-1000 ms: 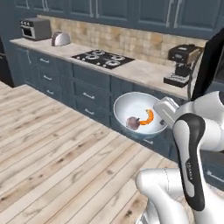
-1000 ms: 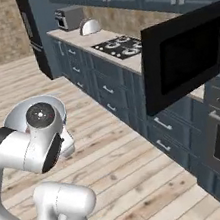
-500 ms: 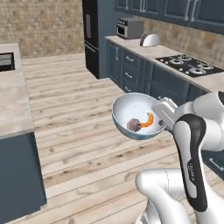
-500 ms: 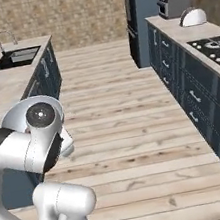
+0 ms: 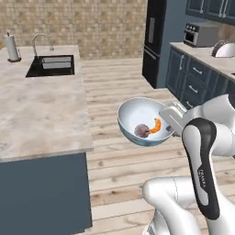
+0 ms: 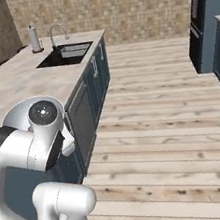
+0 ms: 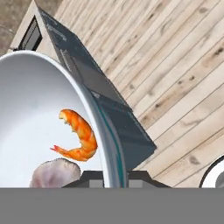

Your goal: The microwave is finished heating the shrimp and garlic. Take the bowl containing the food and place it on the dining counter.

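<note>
Item: round white bowl with a blue-patterned outside (image 5: pixel 144 121); riding in the air above the pale wooden plank floor (image 5: pixel 124 82), well apart from any support; tilting slightly, its open mouth facing up and toward the left base camera.

Contents: small curved orange shrimp (image 5: pixel 155 125) and roundish brownish-purple garlic bulb (image 5: pixel 141 131), lying loose and touching low in the plain white inside; the shrimp (image 7: pixel 78 135) sitting just above the garlic (image 7: pixel 54 173) in the hand view.

Holder: two-finger tool (image 5: pixel 169 117) of the white arm, pinching the right-hand rim, its fingers closed tight on the thin wall; rim edge (image 7: pixel 98 118) running up between the tips in the hand view.

Destination: long beige marbled stone kitchen island counter on a dark blue base (image 5: pixel 41 110), carrying an inset sink (image 5: pixel 50 65), standing near, to the left of the bowl.

Handling, judged: stiff, glazed, likely slippery and breakable; a rim pinch is leaving its weight hanging to one side, so it may be wanting to pivot; loose contents are rolling freely if tipped; level carriage and a gentle, flat set-down on bare stone, away from the edge, looking advisable.
</note>
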You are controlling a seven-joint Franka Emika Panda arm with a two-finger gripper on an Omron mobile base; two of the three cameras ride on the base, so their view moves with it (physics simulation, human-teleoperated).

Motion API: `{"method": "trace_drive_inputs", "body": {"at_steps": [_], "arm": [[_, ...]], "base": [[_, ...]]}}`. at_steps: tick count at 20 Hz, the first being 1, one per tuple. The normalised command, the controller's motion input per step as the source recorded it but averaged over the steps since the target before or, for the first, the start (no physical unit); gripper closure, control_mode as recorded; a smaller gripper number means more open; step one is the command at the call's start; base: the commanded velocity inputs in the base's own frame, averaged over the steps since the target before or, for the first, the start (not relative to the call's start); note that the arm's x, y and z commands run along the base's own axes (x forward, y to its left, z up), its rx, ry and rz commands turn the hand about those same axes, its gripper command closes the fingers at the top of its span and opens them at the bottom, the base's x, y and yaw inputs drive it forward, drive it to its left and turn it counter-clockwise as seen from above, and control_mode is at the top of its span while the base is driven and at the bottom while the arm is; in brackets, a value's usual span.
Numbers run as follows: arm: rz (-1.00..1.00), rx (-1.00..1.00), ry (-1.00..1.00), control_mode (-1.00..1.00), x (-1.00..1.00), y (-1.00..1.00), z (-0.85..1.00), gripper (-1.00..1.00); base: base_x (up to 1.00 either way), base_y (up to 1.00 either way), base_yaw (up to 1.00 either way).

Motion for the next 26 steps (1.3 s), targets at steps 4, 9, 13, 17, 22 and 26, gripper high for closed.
{"method": "trace_drive_inputs", "body": {"at_steps": [4,9,13,17,22,26], "arm": [[0.00,0.00,0.00,1.00,0.00,0.00,0.00,1.00],[0.00,0.00,0.00,1.00,0.00,0.00,0.00,1.00],[0.00,0.00,0.00,1.00,0.00,0.00,0.00,1.00],[0.00,0.00,0.00,1.00,0.00,0.00,0.00,1.00],[-0.01,0.00,0.05,-1.00,0.40,0.10,-0.03,1.00],[-0.10,0.02,0.30,-1.00,1.00,0.04,-0.19,1.00]], "base": [[0.19,1.00,0.32],[0.00,1.00,0.27],[0.47,1.00,0.05],[0.80,1.00,-0.28],[0.56,0.50,-0.16],[0.00,0.00,0.00]]}}
